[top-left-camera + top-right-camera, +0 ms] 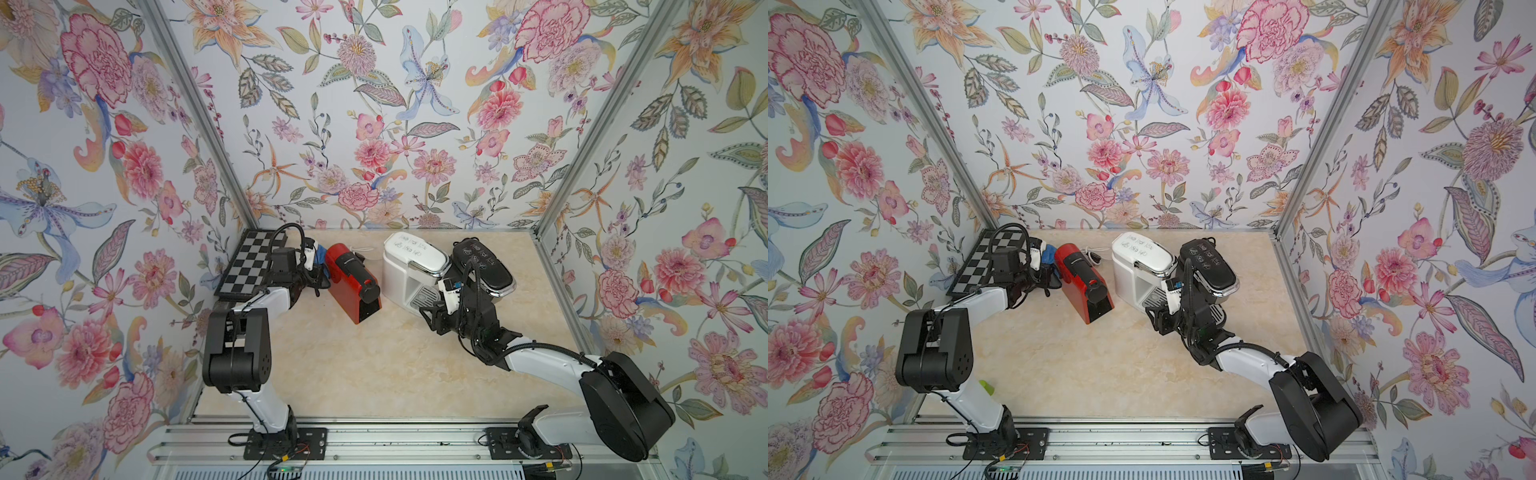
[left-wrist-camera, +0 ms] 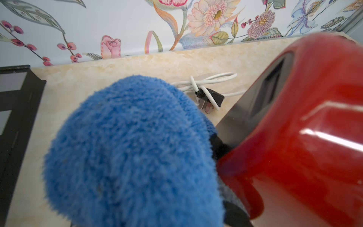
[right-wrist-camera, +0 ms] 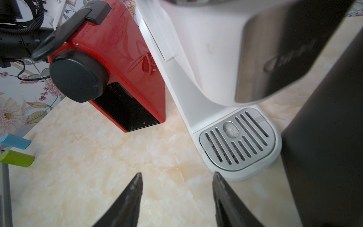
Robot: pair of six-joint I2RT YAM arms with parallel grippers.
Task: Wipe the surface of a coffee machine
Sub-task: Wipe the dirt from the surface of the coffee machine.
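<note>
A red coffee machine (image 1: 353, 286) (image 1: 1086, 286) stands left of centre at the back of the table. A fluffy blue cloth (image 1: 321, 254) (image 2: 133, 147) is held up beside the machine's rear left side (image 2: 304, 137). My left gripper (image 1: 321, 268) is shut on the cloth, which hides its fingers in the left wrist view. Over bare table, my right gripper (image 3: 176, 174) (image 1: 430, 316) stands open and empty, just in front of the drip tray (image 3: 237, 137) of a white coffee machine (image 1: 411, 262). The red machine (image 3: 121, 49) shows beyond it.
A black coffee machine (image 1: 482, 262) (image 3: 324, 137) stands right of the white one. A chessboard (image 1: 249, 266) lies in the back left corner. A white cable with a plug (image 2: 210, 94) sits behind the red machine. Blue (image 3: 14, 141) and green (image 3: 16, 158) objects lie by the left wall.
</note>
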